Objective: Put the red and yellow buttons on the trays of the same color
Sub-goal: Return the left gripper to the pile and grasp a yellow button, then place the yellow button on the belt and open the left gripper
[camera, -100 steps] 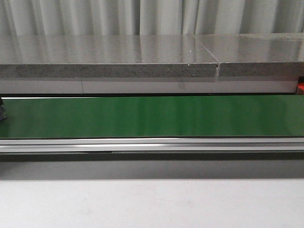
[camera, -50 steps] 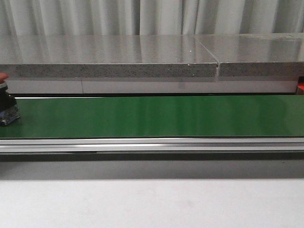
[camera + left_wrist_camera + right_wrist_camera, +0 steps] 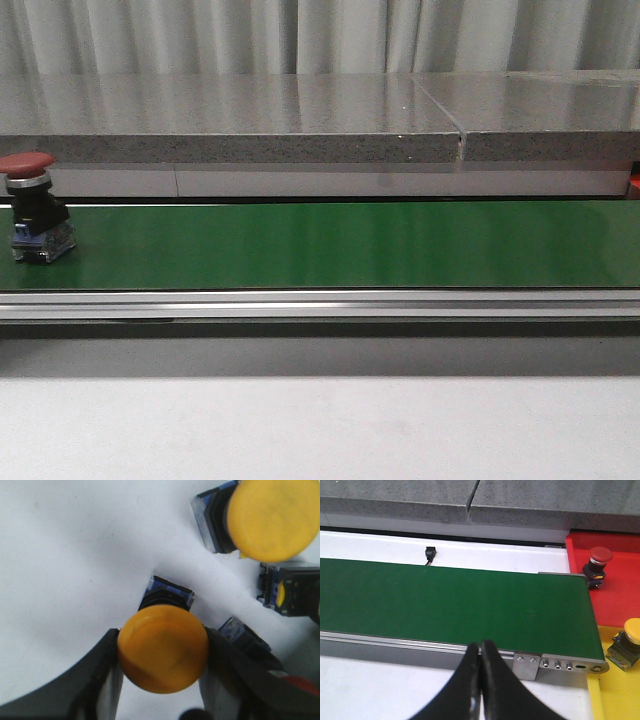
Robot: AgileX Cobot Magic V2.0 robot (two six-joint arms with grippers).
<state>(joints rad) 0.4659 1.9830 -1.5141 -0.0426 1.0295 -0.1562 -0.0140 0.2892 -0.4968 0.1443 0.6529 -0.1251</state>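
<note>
In the left wrist view my left gripper (image 3: 163,655) is shut on the cap of a yellow button (image 3: 162,647) that stands on a white surface, with a finger touching each side. A second yellow button (image 3: 272,517), a button lying on its side (image 3: 290,590) and part of a red button (image 3: 297,685) lie close by. In the front view a red button (image 3: 30,205) stands on the green belt (image 3: 330,245) at its far left. My right gripper (image 3: 481,647) is shut and empty, just in front of the belt's end. Neither gripper shows in the front view.
In the right wrist view a red tray (image 3: 615,595) holds a red button (image 3: 599,562) and a yellow tray (image 3: 620,695) holds a yellow button (image 3: 629,642), both just past the belt's end (image 3: 560,662). A grey stone ledge (image 3: 230,120) runs behind the belt.
The red button has come into the front view from the left edge and moved right along the belt.
</note>
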